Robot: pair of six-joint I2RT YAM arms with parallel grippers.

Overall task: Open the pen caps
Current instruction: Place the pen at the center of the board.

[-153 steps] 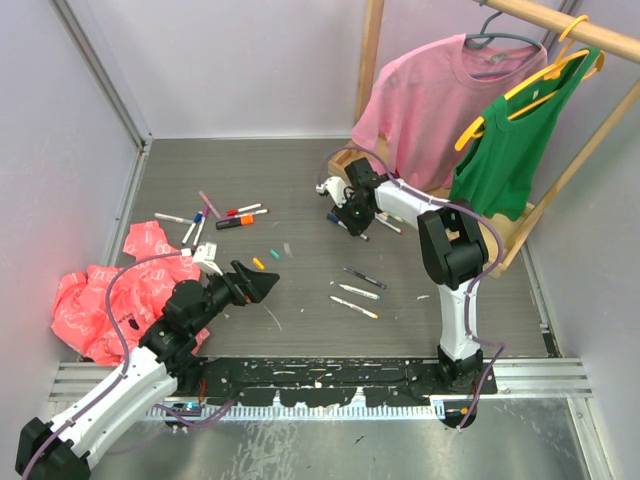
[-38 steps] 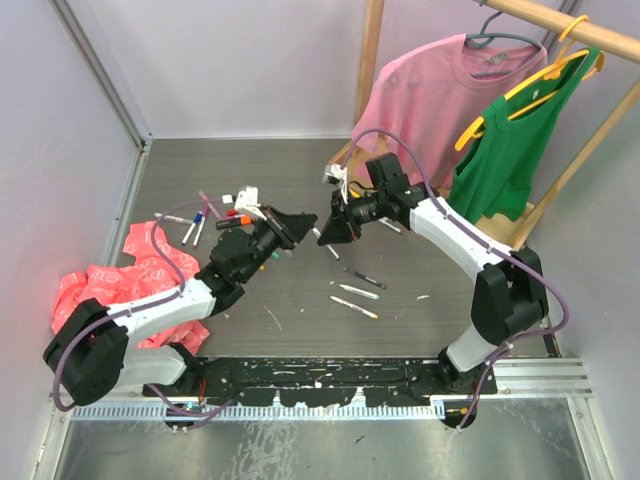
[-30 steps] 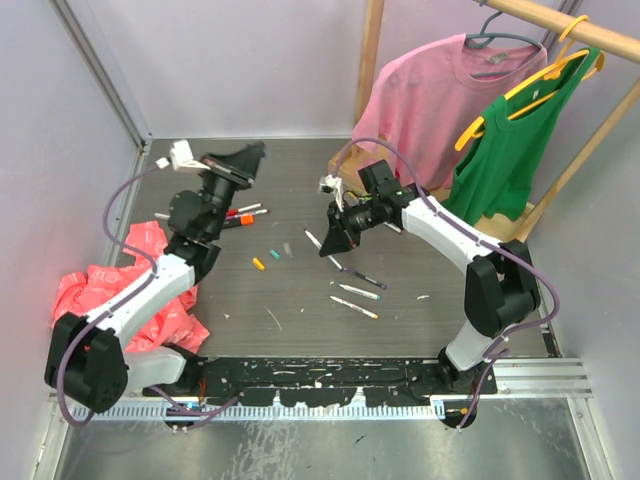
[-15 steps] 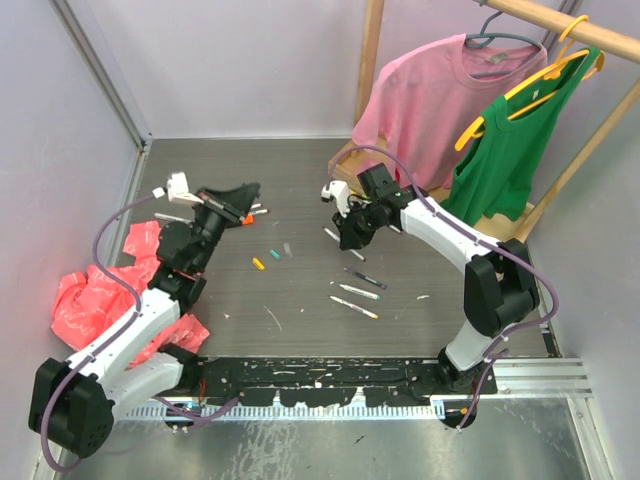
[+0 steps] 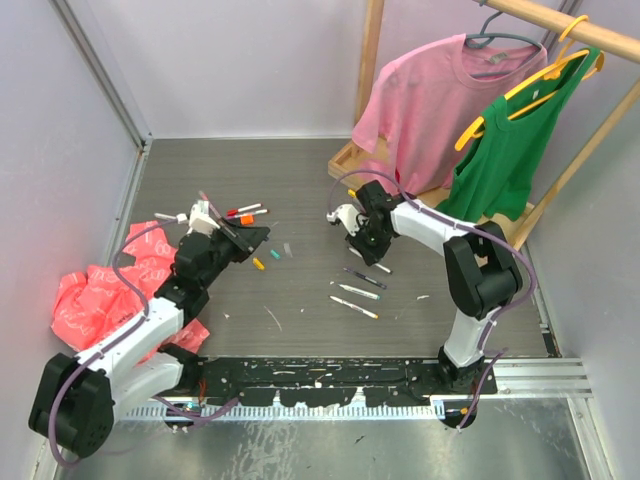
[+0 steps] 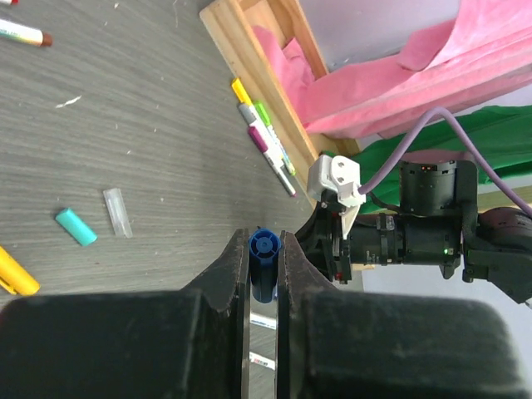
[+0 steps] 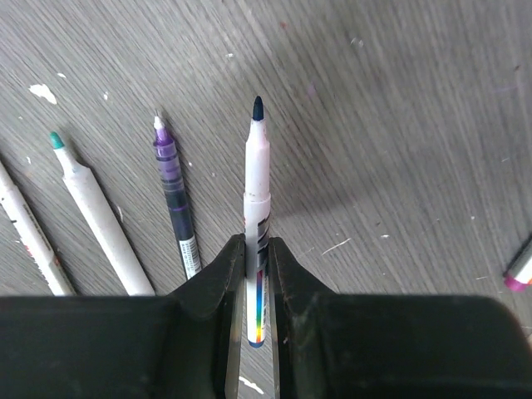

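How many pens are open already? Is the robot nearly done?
Not nearly. Uncapped pens lie on the table, with loose caps. Right now the left tool pinches a blue cap and the right tool holds a bare-tipped pen. The capped pens farther back still wait.

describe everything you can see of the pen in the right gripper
The pen is slim, with a white plastic-looking barrel, a tapered nose and a bare dark blue tip, uncapped. Dark print and a rainbow stripe mark the barrel. The right gripper is shut on the barrel, pinching it from both sides, tip pointing away from the wrist over the grey table. Nothing else seems to touch it.
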